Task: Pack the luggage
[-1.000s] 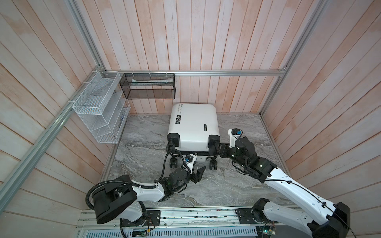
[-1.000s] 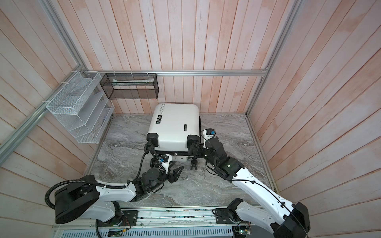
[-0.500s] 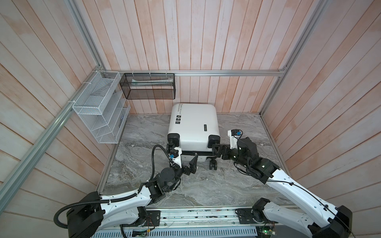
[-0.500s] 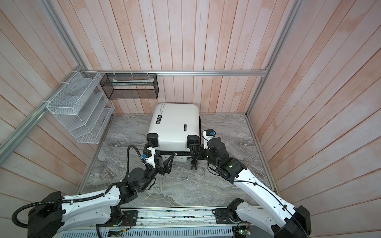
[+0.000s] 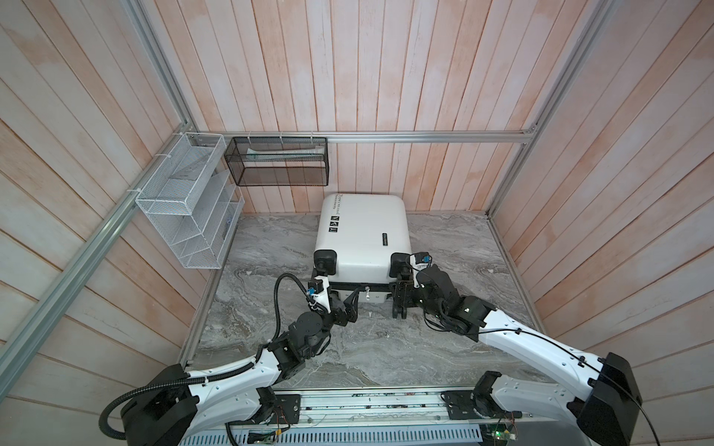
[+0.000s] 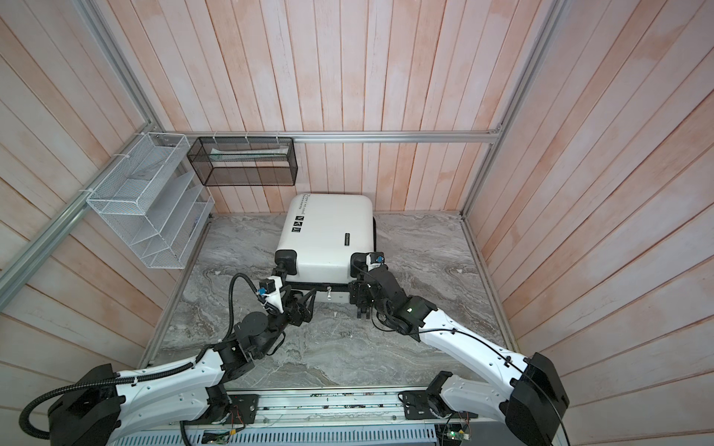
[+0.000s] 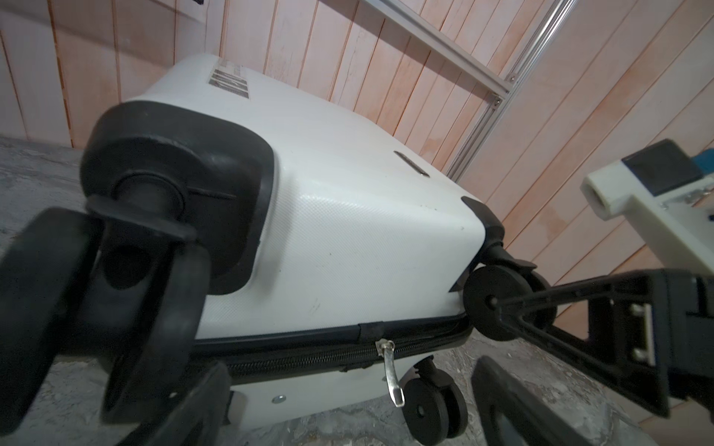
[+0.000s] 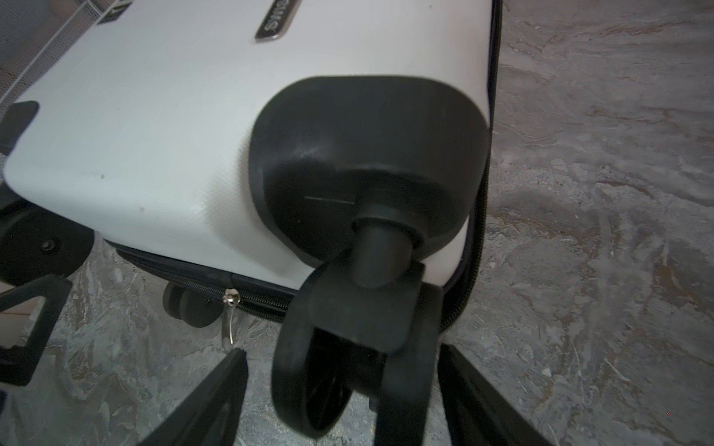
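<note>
The zipper pull [image 7: 391, 380] should be pinched squarely by the released left end effector [image 7: 349, 382] — the right end effector [image 8: 344, 351] (also released) is set astride a wheel [image 8: 289, 378].

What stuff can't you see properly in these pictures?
- Inside the luggage: all views; it is shut.
- Pale thing in the black mesh basket: both top views; too small, behind mesh.
- Name badge: right wrist view; cut off by the top edge.
- Nearest wheel: left wrist view; blurred, too close.
</note>
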You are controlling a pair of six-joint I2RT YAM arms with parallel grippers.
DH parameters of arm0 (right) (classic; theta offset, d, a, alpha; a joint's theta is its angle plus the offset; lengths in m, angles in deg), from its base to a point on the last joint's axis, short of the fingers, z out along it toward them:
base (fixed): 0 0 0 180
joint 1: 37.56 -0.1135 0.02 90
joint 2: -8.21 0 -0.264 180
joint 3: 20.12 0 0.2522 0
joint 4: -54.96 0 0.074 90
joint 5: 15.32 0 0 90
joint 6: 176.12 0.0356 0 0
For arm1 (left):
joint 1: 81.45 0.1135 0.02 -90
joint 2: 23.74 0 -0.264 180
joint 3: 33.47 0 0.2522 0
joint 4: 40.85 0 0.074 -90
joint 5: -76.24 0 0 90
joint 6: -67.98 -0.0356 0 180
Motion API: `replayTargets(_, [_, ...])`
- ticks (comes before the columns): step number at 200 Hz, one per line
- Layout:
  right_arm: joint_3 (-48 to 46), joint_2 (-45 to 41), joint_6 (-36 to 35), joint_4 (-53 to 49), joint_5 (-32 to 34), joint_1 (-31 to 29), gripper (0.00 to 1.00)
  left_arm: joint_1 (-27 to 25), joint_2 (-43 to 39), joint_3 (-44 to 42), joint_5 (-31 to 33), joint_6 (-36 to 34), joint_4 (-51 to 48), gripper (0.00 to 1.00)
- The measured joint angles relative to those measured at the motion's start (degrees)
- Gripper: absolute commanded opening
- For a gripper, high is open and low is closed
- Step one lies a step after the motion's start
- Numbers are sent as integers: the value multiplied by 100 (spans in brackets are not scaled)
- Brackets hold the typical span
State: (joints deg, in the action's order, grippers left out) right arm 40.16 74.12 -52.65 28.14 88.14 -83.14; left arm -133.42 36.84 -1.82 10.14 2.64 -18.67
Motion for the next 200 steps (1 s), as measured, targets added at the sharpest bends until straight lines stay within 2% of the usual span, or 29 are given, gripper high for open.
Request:
replayTargets(19, [0,72,35,48,125,-2,62,-103,243,0,-46,-28,7,100])
replayTargets(64, [-9,83,205,136,321,-9,30,-485,962,0,-50,-105,236,100])
replayTargets(87, [-59,72,208,157,402,7,18,-503,1237,2,-31,-83,339,100])
replayTargets(102, [-63,52,210,162,402,7,12,-544,1432,4,-20,-83,442,96])
replayTargets(127, [-63,4,212,149,365,7,5,-560,1764,13,-90,-144,699,95])
replayTargets(153, [-42,-109,214,68,334,7,2,-560,2052,98,-186,-262,909,93])
replayTargets(200, [146,-284,219,-212,302,-20,0,-557,2354,407,-378,-479,1156,74])
